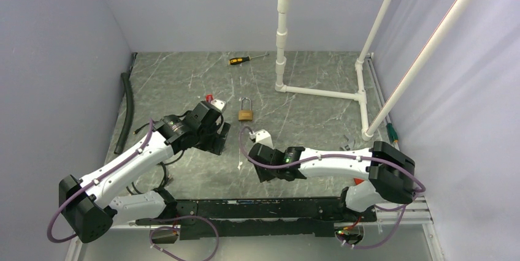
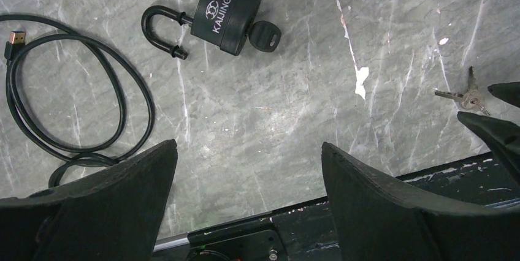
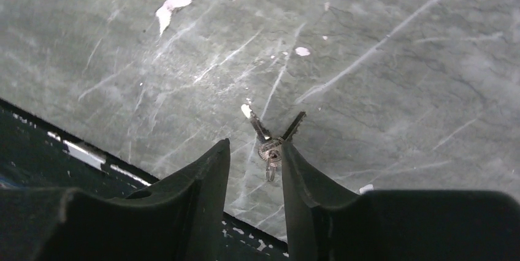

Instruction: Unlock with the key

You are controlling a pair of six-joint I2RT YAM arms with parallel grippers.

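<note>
Two ringed keys (image 3: pixel 270 147) lie with one black padlock (image 2: pixel 225 21), one brass padlock (image 1: pixel 246 114).

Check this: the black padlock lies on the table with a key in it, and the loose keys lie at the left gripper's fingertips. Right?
No: the loose keys lie at the fingertips of the right gripper, not the left, as the right wrist view shows. The black padlock lies on the table with a key in it.
</note>
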